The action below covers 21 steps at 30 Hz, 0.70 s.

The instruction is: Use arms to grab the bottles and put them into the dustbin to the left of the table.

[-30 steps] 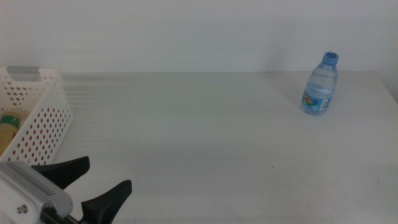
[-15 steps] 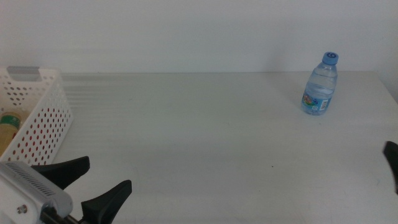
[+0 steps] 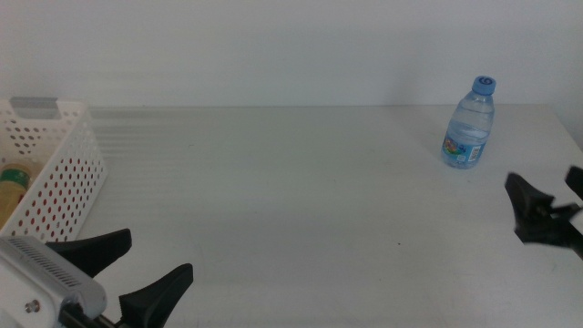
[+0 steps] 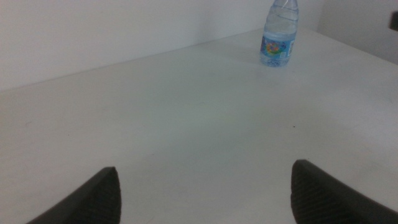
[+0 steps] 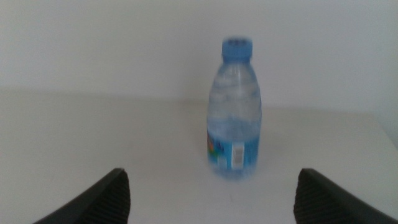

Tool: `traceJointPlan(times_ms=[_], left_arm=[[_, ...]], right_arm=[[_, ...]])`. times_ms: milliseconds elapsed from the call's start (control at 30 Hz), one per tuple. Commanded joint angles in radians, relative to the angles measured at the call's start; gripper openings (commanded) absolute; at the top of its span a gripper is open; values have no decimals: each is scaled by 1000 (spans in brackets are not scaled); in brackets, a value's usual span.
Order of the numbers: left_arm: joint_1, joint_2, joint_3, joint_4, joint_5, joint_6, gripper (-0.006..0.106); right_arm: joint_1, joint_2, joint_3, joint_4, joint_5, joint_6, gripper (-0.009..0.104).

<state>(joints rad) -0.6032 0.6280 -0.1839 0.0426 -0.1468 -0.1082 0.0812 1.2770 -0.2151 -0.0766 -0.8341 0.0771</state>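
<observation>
Clear thin plastic, blue cap, standing upright on the counter (image 3: pixel 301 182) near its far right corner: water bottle (image 3: pixel 469 123) looking light, smooth and easily dented or tipped. Best taking it around the labelled lower body, squeezing gently. Right tool (image 3: pixel 549 205) sitting just beside and in front of it, jaws spread wide, bottle framed between them in the wrist picture. Left tool (image 3: pixel 123 273) waiting at the near left, jaws apart, beside the white holed basket (image 3: pixel 64 173) already holding a yellow bottle (image 3: pixel 14 187).

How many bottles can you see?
2: a water bottle standing far right on the table, and a yellow one in the basket. More may hide there.
</observation>
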Motion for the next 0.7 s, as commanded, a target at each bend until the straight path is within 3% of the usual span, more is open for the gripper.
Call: traceJointPlan(times_ms=[0, 300, 533, 667], left_arm=[[-5, -1, -26, -7, -82, -9, 90], [-5, -1, -26, -7, -82, -9, 90], [-5, -1, -26, -7, -82, -9, 90], [-5, -1, -26, -7, -82, -9, 90]], right_arm=[[-5, 68, -47, 6, -219, -5, 73], [-5, 356, -285, 3, -263, -31, 75], [-6, 450, -442, 30, -97, -39, 95], [-6, 500, -512, 61, -54, -41, 96]])
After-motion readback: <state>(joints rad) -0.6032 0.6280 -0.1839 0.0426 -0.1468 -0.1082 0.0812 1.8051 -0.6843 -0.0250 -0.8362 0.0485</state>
